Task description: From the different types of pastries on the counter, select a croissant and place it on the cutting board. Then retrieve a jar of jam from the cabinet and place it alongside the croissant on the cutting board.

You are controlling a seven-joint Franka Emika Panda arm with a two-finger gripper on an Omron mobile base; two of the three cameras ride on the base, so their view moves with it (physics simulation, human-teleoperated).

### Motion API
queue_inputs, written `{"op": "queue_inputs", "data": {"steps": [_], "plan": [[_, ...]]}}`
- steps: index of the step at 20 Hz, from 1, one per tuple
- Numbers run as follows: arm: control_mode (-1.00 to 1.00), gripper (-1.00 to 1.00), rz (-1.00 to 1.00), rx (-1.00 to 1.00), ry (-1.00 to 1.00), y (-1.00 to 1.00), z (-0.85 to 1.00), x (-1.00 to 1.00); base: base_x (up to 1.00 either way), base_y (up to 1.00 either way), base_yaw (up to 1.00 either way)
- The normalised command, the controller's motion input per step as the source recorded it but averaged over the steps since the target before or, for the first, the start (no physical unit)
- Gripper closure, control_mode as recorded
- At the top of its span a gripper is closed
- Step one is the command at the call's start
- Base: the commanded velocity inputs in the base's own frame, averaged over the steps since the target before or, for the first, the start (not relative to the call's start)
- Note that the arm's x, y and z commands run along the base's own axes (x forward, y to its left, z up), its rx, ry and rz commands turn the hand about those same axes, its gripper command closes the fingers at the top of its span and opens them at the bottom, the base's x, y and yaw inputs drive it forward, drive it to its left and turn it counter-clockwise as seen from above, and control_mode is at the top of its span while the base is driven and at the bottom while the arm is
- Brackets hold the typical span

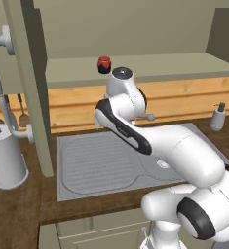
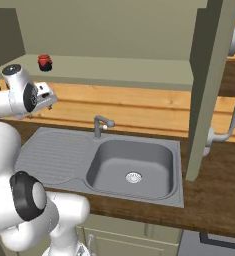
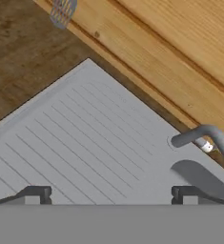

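A small jam jar (image 1: 104, 64) with a red lid stands alone on the open cabinet's lower shelf (image 1: 150, 68), at its left part; it is also at the shelf's left end (image 2: 45, 62) in the right base view. My gripper (image 3: 111, 194) is open with nothing between its fingertips (image 3: 37, 193). It hangs over the ribbed drainboard (image 3: 85, 143) of the sink, below the shelf and well short of the jar. My wrist (image 2: 26, 95) sits just under and left of the jar's height.
The sink basin (image 2: 134, 160) and faucet (image 2: 100, 125) lie right of the drainboard. Open cabinet doors (image 1: 33, 87) (image 2: 209, 85) stand on both sides. A white canister (image 1: 6, 160) and hanging utensils (image 1: 23, 116) are left; a soap dispenser (image 1: 217, 116) is right.
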Motion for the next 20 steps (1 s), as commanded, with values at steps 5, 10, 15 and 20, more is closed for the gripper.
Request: {"op": "queue_inputs", "data": {"steps": [5, 10, 15, 20], "plan": [[-1.00, -1.00, 0.00, 0.00, -0.27, 0.02, 1.00, -0.17, 0.00, 0.00, 0.00], [-1.00, -1.00, 0.00, 0.00, -0.26, 0.00, 1.00, -0.20, 0.00, 0.00, 0.00], [-1.00, -1.00, -0.04, 0.01, -0.18, 0.00, 1.00, 0.00, 0.00, 0.00, 0.00], [-1.00, -1.00, 0.00, 0.10, -0.05, 0.00, 0.75, 0.00, 0.00, 0.00, 0.00]]}}
